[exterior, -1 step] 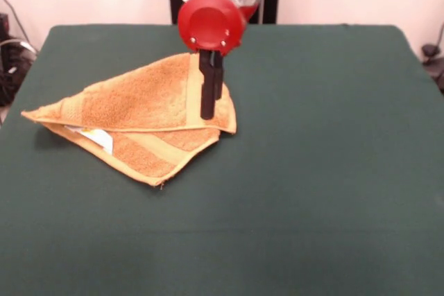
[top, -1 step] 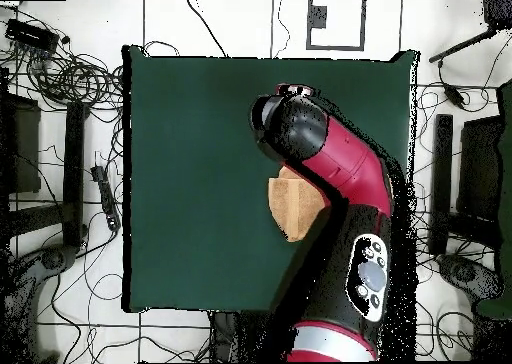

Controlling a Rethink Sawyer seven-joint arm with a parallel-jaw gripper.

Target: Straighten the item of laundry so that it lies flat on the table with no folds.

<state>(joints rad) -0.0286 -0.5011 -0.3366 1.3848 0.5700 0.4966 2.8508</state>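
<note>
Nearest you, the soft, limp towel (exterior, -1 step: 139, 126) lies folded left of centre on the table (exterior, -1 step: 312, 171); grasp its top-layer corner behind the gripper (exterior, -1 step: 207, 114), whose fingers are apart.

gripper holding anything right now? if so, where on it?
No. The gripper is open and raised above the table.

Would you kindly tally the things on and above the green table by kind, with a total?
Towel: 1, orange, folded over itself
White tag on the towel: 1
Table: 1, green
End effector: 1, black, raised above the table
Total: 4
</note>
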